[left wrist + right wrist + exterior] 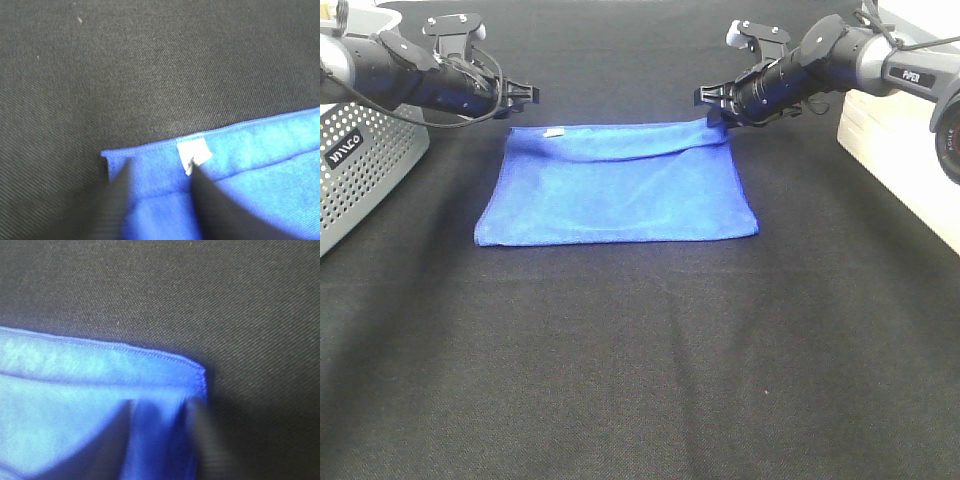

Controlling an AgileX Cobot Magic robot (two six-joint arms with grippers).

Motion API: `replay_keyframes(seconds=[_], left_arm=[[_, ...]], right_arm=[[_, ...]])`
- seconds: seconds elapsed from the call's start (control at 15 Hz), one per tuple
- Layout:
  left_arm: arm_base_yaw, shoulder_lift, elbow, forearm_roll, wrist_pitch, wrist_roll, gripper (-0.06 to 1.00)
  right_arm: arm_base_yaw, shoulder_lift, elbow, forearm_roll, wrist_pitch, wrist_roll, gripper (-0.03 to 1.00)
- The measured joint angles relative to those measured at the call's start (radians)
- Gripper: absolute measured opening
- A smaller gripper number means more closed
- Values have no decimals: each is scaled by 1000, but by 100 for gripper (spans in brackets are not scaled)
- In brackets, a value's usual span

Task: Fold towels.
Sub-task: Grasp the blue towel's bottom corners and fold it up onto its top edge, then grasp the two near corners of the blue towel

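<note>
On black woven cloth point(640, 380), folded plush blue towel point(620, 190); left pincer point(528, 93), right pincer point(706, 98) apart.

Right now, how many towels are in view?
1. The blue towel lies folded on the black table, far corners by the left claw and right claw. The grey basket's inside is hidden.

High camera: far off, looks down over whole bench point(640, 380). Left wrist camera: very close above blue towel point(260, 160), one far corner. Right wrist camera: close above other far corner. Shared: towel.
</note>
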Motion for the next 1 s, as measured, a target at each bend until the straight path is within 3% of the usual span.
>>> replay_keyframes(seconds=[0.07,0.2,0.53,0.6,0.67,0.73,0.87,1.0], left_arm=[[0,-2,-3,21,23,0,57],[5,-12,-4,51,132,0,67],[59,-79,-4,84,528,-14,68],[59,-79,-4,84,528,-14,68],[65,-80,-1,96,644,-91,68],[65,-80,-1,96,644,-91,68],[65,-80,37,98,737,-153,68],[65,-100,113,99,748,-204,68]], right_arm=[[0,-6,-1,-9,16,1,63],[0,-33,-1,-18,98,3,71],[0,-122,-2,-36,433,72,73],[0,-122,-2,-36,433,72,73],[0,-124,-2,-49,556,124,73],[0,-124,-2,-49,556,124,73],[0,-125,-2,-78,664,183,73],[0,-125,-2,-115,685,230,73]])
